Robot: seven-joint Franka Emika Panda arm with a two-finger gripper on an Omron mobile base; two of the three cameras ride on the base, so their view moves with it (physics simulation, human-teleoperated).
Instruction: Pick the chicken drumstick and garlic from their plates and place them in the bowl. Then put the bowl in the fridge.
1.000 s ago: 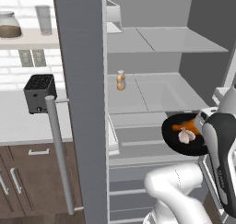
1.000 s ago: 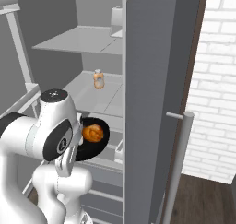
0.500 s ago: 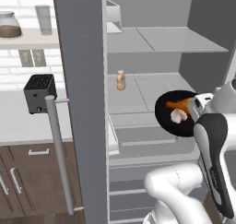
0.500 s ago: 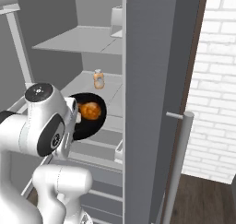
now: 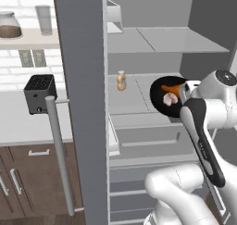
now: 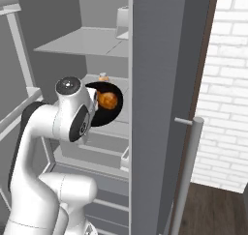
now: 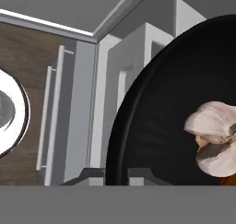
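The black bowl [image 5: 165, 97] hangs tilted in front of the open fridge [image 5: 152, 57], level with the middle shelf [image 5: 134, 92], its mouth turned toward the left base camera so that both the garlic [image 5: 170, 98] and a sliver of the orange-brown chicken drumstick [image 5: 170, 88] show inside it. From the right base view the bowl [image 6: 107, 107] is partly hidden behind the arm's white wrist, and there the drumstick [image 6: 107, 100] is the plain thing while the garlic is not to be made out. The hand view looks close along the bowl's [image 7: 156, 126] glossy inner wall, with the garlic bulb [image 7: 214, 138] large at the right and resting against the black surface; the gripper [image 7: 115, 174] sits at the bowl's rim, one dark finger tip [image 7: 92, 173] on each side of the edge, clamped on it. One small bottle [image 5: 121, 80] stands on the middle shelf, well behind the bowl; the right base view shows just its top [image 6: 102, 77] above the bowl. The upper shelf is empty. The left base view also takes in one black toaster [image 5: 39, 92] on the counter, one glass jar [image 5: 10, 25] and one tumbler [image 5: 44, 19] on a wall shelf, and the fridge door's long bar handle [image 5: 59, 159]. The right base view offers a white brick wall [image 6: 225, 84] instead.
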